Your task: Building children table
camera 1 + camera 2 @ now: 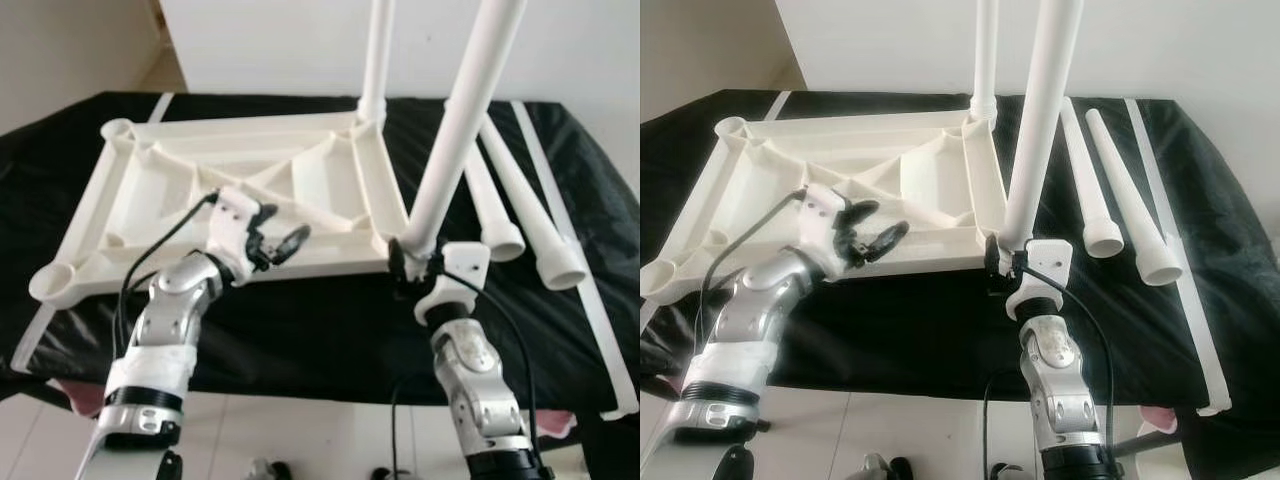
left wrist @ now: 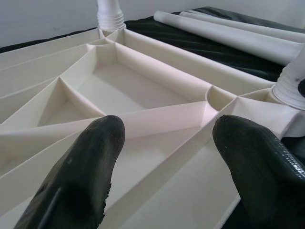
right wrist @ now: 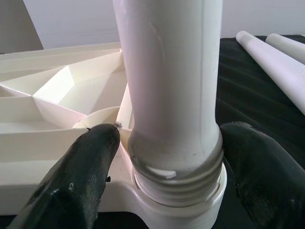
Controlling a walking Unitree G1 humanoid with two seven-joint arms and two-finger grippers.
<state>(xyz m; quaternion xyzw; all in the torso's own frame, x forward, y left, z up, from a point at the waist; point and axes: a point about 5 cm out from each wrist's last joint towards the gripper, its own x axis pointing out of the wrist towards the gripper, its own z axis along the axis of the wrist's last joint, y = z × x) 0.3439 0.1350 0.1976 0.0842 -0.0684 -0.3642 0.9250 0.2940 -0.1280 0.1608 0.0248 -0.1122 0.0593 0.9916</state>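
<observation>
An upturned white plastic tabletop, ribbed on its underside, is seen lying on a bench draped in black cloth. A white plastic tube leg stands nearly upright, tilted slightly, in the near corner socket on the robot's right; its long axis runs up and away from the right end effector. That end effector's black fingers are set on either side of the threaded base, close around it, though a firm clamp cannot be confirmed. A second leg stands in the far socket. Two loose white legs lie just beyond, pointing away, nearer the right arm. The left end effector is held open and empty over the tabletop's near rim.
</observation>
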